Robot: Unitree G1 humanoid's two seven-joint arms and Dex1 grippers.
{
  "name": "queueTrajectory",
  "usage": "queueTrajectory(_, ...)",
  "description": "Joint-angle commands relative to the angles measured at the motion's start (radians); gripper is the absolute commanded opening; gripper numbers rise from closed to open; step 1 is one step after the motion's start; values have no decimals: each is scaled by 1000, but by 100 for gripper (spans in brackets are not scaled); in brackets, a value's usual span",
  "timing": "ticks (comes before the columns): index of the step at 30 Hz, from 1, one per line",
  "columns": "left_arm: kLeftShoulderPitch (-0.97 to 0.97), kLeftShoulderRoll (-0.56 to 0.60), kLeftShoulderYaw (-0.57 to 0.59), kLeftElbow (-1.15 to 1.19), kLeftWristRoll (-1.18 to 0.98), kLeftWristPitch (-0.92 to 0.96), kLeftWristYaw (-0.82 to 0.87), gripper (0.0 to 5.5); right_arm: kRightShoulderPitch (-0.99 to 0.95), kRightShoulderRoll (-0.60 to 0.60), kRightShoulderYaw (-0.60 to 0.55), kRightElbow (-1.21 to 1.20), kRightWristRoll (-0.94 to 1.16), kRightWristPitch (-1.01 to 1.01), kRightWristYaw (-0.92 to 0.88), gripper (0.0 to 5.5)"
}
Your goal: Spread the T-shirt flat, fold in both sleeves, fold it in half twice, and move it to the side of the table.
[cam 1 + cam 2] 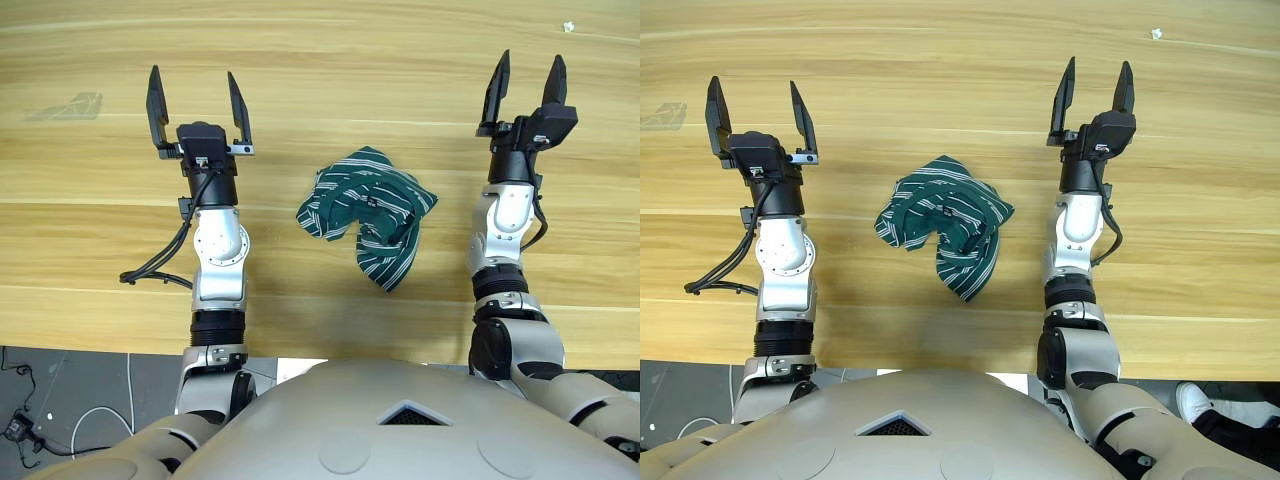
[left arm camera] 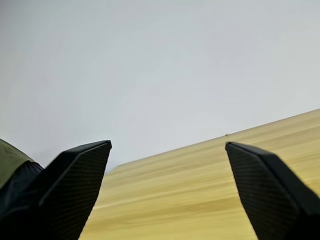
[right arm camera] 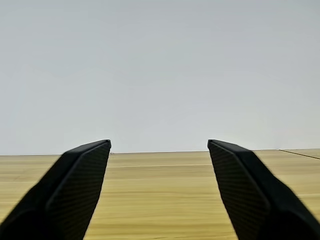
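Looking down on a crumpled green striped T-shirt lying on the wooden surface.
Flanking it with left hand and right hand, both spread wide, gripping nothing, pointing far.

- No word, number or brand can be read in any view.
- A faint grey mark lies on the table, left of the left gripper; it gives no legible letters.

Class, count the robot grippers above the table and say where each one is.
2. The left gripper is left of the crumpled T-shirt, the right gripper right of it; both open, empty.
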Motion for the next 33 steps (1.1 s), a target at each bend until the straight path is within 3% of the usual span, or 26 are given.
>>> queueTrajectory(1,22,50,3,-80,55,-33,1,426,-1,10,5,-8,2,1,1,359)
queueTrajectory(6,181,235,-20,-249,-9,-80,-239,426,-11,33,20,-10,-8,8,-2,359)
queueTrajectory(12,365,463,-26,-352,102,-164,-437,426,1,49,27,-47,-13,20,-12,359)
queueTrajectory(19,402,502,-102,-359,168,-195,-501,426,-7,56,31,-45,-20,28,-23,359)
queueTrajectory(33,349,453,-192,-259,286,-210,-415,426,-26,63,42,-20,-26,24,-24,359)
